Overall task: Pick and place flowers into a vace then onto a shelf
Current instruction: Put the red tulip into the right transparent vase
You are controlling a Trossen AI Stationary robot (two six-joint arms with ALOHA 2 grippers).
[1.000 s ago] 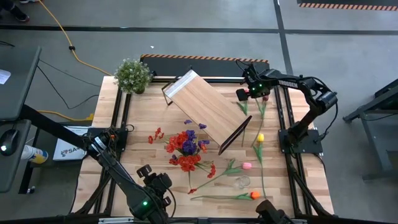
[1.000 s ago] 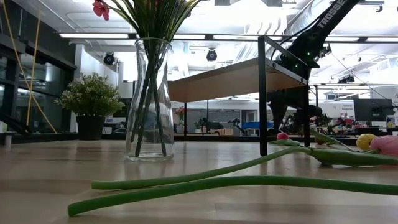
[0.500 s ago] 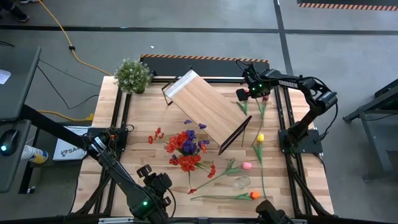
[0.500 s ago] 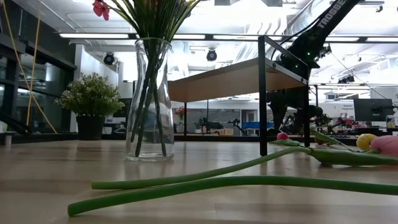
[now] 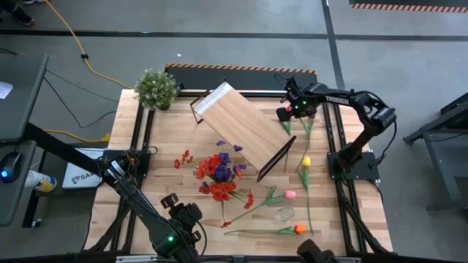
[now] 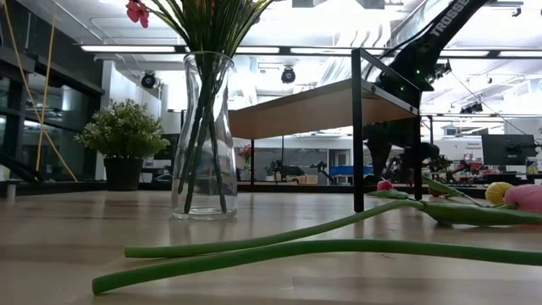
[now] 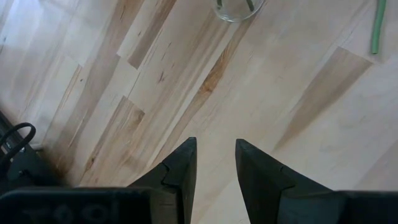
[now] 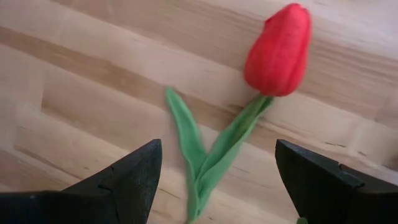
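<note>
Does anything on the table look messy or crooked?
Yes. The shelf sits slanted across the table, not square to its edges. Loose tulips lie flat on the wood beside it instead of standing in the vase.

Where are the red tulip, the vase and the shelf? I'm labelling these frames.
red tulip (image 8: 278, 50): right wrist view, on the red bloom.
vase (image 6: 204, 135): low view, on the glass body holding stems.
shelf (image 5: 241, 126): high view, on the middle of the light-wood board.
</note>
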